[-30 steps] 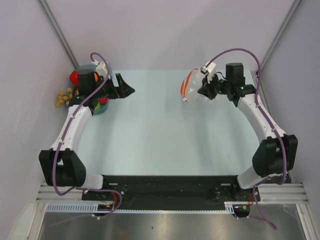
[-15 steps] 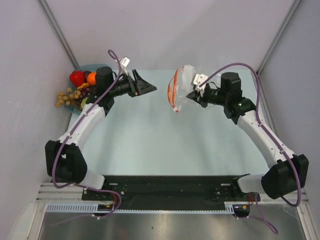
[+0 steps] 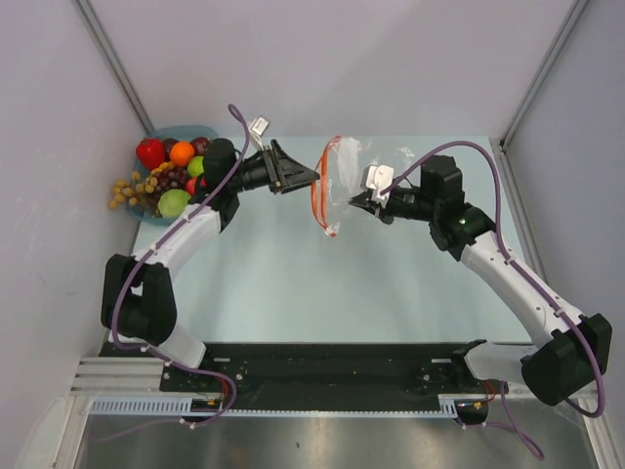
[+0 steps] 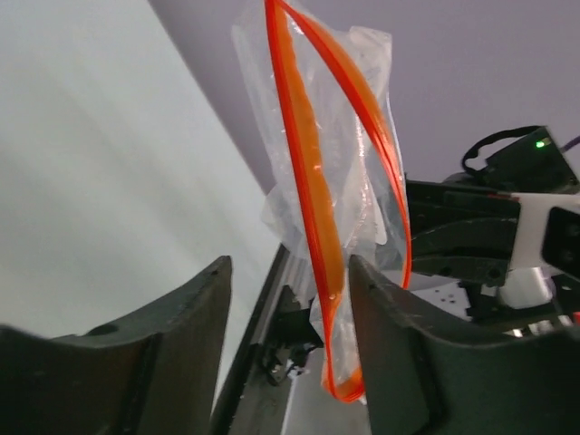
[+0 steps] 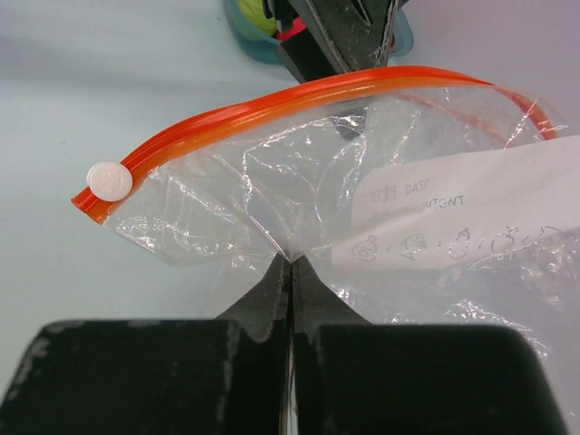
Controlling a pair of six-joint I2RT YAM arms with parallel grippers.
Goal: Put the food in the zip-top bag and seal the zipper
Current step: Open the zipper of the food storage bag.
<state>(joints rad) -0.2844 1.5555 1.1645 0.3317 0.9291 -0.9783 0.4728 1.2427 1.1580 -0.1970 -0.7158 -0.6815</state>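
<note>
My right gripper [image 3: 357, 202] is shut on the clear zip-top bag [image 3: 344, 176], holding it above the table near the middle back. In the right wrist view the closed fingertips [image 5: 290, 268] pinch the plastic under the white label [image 5: 471, 204]. The red-orange zipper [image 3: 317, 191] faces my left gripper [image 3: 311, 178], which is open and empty right at it. In the left wrist view the zipper strip [image 4: 313, 181] hangs between the spread fingers [image 4: 385, 335], mouth slightly parted. The food, toy fruits [image 3: 174, 174] with a red apple [image 3: 149, 152], an orange [image 3: 182, 151] and green apples, lies at the back left.
The fruits sit in and around a shallow teal tray [image 3: 192, 131] by the left wall; a yellow-brown grape bunch [image 3: 124, 191] lies beside it. A white slider tab [image 5: 110, 179] sits at the zipper's end. Grey walls close in left, right and behind.
My right gripper has carried the bag leftward toward the table middle. My left gripper has left the tray and swung right, reaching the bag's zipper edge.
</note>
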